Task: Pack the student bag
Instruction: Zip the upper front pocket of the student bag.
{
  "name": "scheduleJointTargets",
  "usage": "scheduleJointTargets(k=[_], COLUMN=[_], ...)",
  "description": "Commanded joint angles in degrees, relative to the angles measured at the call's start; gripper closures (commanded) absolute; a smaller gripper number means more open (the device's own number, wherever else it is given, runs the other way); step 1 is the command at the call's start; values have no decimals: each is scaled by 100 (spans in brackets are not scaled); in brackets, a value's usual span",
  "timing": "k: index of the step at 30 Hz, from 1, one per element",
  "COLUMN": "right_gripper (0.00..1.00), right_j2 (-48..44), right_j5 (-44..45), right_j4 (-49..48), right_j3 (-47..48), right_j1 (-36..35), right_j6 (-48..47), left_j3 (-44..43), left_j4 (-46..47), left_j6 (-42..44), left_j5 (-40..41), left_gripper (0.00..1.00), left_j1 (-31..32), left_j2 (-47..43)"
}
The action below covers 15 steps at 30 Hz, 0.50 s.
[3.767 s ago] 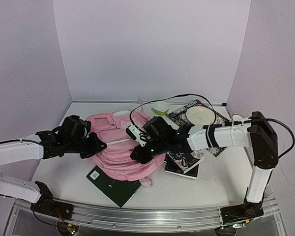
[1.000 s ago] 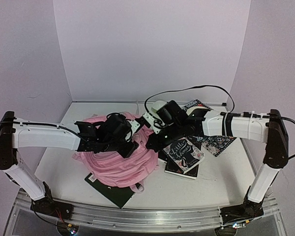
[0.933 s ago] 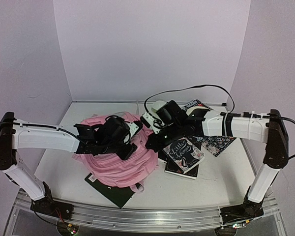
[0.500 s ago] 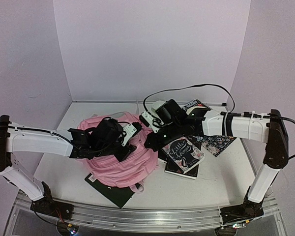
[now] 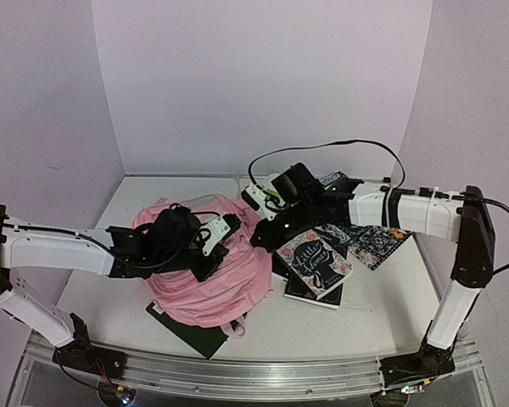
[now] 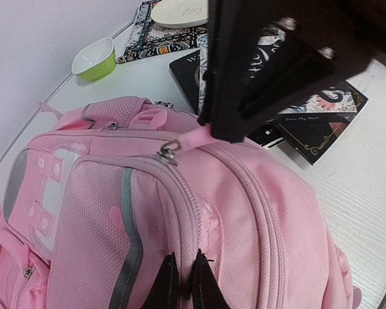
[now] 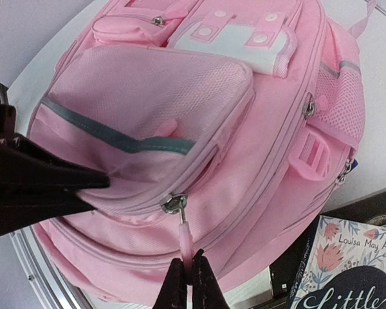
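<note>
— What encloses the scene?
— A plain back wall (image 5: pixel 263 85), a left wall (image 5: pixel 34 102) and a right wall (image 5: pixel 479 93), all pale lilac and meeting in straight corners.
— And underneath?
— A white table (image 5: pixel 377 301) with a faint grain. A metal rail (image 5: pixel 254 373) runs along its near edge. The light is soft and even, and the shadows are weak.

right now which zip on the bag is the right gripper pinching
The one with the long pink pull tab, midway down the student bag; the right gripper is shut on it. The top-pocket zip and side zip hang free.
</note>
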<state>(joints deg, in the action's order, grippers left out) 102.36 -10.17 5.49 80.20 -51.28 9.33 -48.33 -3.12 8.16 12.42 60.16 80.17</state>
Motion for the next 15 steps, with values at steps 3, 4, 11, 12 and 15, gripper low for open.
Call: scheduleJointTargets(k=[3,4,11,12,15], right_gripper=[100,100,100,100,97], right_j2=[663,826,1681,1703,1561], right_j5=[-72,-127,-406,-502,-716], right_j4=[350,417,726,725,709], right_j3=[1026,1180,2179,2213,2136], right_j1=[758,798,892,893,892], right_j6=[-449,-512,-698,-681,-627], left_j3=[350,382,420,428,465], left_j4=[-41,-47,-75,-79,-80], left_j6=[261,278,310,264,132], left_j5=[-785,-843,-1214,-1148,-482], left_gripper=[100,100,100,100,100], left_j1=[96,103,118,119,117], left_j2=[-890,-988,-1471,-1508,-1539])
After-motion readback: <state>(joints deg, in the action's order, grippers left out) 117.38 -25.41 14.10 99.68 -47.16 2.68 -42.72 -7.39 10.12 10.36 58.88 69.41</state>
